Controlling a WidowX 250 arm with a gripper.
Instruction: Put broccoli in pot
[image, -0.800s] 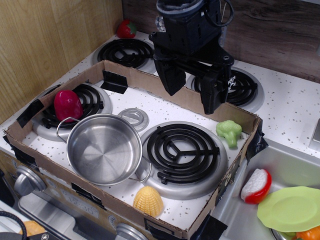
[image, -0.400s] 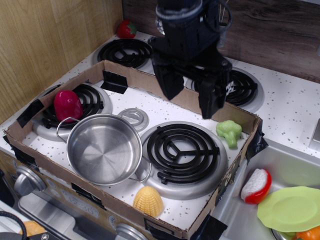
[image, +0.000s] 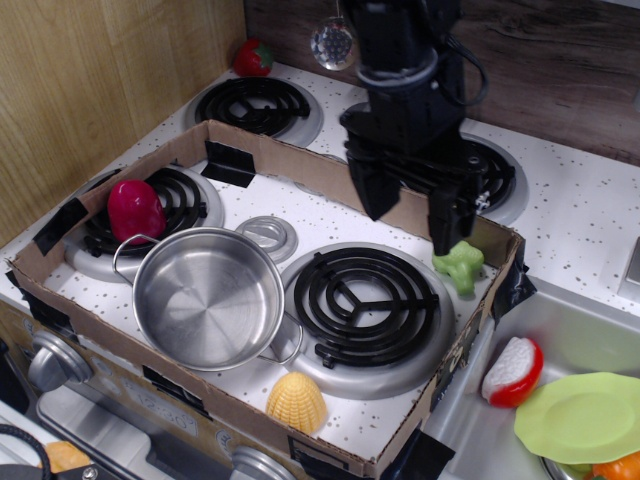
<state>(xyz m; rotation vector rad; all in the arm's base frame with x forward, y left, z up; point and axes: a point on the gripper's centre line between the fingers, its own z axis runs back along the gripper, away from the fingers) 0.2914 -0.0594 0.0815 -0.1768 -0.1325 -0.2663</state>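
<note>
The light-green broccoli (image: 461, 266) lies on the white stovetop at the right end of the cardboard box, beside the front right burner. The shiny steel pot (image: 208, 297) stands empty at the front left of the box. My black gripper (image: 412, 218) hangs open and empty above the back right of the box, its right finger (image: 447, 216) just above and left of the broccoli, partly covering its top.
The cardboard box wall (image: 300, 165) rings the stovetop. Inside are a dark red pepper (image: 135, 210) on the left burner, a silver lid disc (image: 266, 236), yellow corn (image: 296, 403). A sink at the right holds a green plate (image: 582, 416).
My gripper has moved right and slightly down, from over the box's back wall to just above the broccoli. Its jaws stay open. Nothing else moved.
</note>
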